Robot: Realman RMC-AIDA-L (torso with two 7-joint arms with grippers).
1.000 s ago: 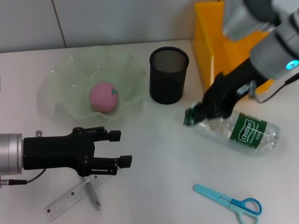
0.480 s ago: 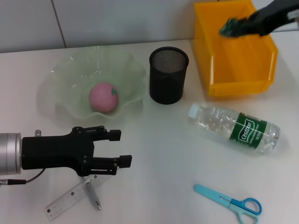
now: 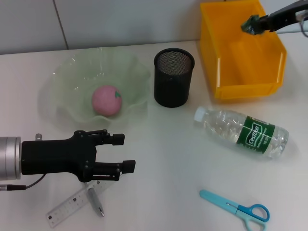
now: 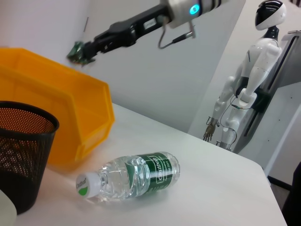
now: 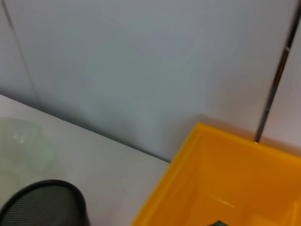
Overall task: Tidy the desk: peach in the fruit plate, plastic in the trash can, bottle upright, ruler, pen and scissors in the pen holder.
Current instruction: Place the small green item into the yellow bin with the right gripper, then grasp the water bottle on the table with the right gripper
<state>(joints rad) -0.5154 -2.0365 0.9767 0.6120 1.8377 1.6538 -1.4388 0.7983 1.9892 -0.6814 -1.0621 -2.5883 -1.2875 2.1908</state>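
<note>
Peach [image 3: 107, 100] in fruit plate [image 3: 67, 79]; right gripper [image 3: 253, 24] clamped on green plastic [image 3: 250, 25] over yellow bin [image 3: 226, 89]; left gripper [image 3: 120, 153] jaws apart.

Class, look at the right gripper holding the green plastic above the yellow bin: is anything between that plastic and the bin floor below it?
Nothing visible. The right gripper holds the green plastic over the open yellow bin, whose visible interior is bare. The left gripper is parked near the ruler.
</note>
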